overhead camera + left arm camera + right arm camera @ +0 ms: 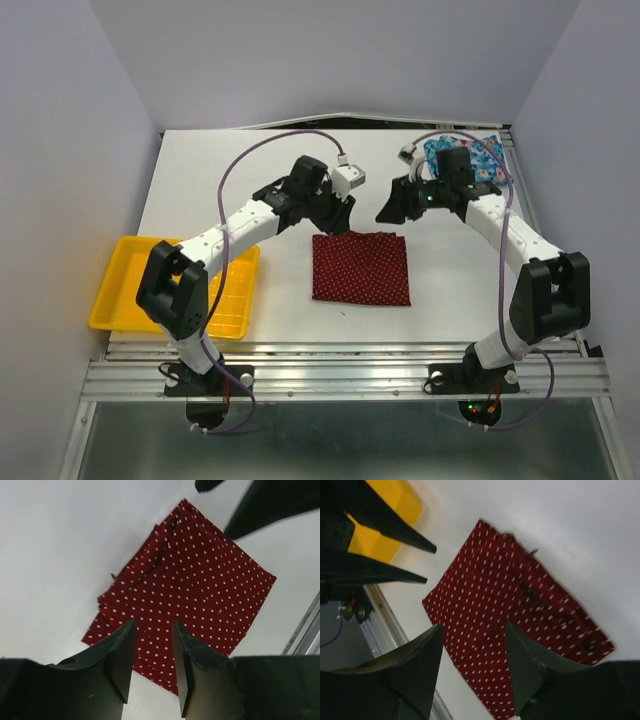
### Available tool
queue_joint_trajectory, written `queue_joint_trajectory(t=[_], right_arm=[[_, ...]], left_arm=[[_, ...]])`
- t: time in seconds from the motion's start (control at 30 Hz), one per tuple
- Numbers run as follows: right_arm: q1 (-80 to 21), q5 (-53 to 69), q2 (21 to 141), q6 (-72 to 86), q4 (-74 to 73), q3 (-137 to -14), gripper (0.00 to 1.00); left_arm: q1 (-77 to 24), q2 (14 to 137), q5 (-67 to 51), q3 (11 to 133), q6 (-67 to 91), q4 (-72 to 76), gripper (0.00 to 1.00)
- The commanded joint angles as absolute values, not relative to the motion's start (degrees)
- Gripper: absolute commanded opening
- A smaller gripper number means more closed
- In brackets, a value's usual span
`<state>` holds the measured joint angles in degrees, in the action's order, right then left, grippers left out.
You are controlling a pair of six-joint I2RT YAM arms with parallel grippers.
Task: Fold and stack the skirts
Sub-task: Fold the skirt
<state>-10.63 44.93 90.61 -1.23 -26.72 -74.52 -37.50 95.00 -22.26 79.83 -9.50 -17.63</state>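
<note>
A dark red cloth skirt with tiny white dots [360, 268] lies folded into a flat, roughly square packet on the white table top [250, 180], and the wrist views show its layered edges stepping unevenly along one side. The black two-finger left gripper [340, 226] hangs at the red skirt's far left corner. Its fingers stand apart with nothing between them, and only the dotted cloth shows through the gap in its own camera. The black two-finger right gripper [386, 214] hangs just beyond the red skirt's far right corner, tilted down toward it. Its fingers are likewise spread and empty, and the cloth lies below them in the right wrist view. Both sets of fingertips seem to be well clear of the fabric, though the angle makes that hard to confirm. A bright blue cloth skirt with a multicoloured floral print [487, 160] sits well beyond and to the right of the red skirt, partly hidden under the right arm. A shallow yellow plastic tray [125, 270] rests well to the left of the red skirt
</note>
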Motion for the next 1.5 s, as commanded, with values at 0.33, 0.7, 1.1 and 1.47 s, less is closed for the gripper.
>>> queue_joint_trajectory(t=[0.33, 0.7, 1.1, 1.47], right_arm=[[-19.8, 33.5, 88.8, 7.7, -18.7, -56.8, 0.63], [-32.9, 7.3, 91.4, 12.9, -21.8, -59.7, 0.67], [-34.6, -4.9, 102.6, 8.3, -24.2, -59.2, 0.66], [-27.4, -4.0, 99.6, 0.7, -23.4, -58.4, 0.67]], left_arm=[[-36.6, 92.8, -25.2, 64.1, -2.3, -7.7, 0.46], [-30.9, 85.8, -16.0, 65.0, -1.8, -9.7, 0.5], [-27.1, 83.3, -18.2, 63.4, -2.6, -9.9, 0.51], [-29.4, 92.6, -32.8, 59.8, 8.5, 0.3, 0.55]])
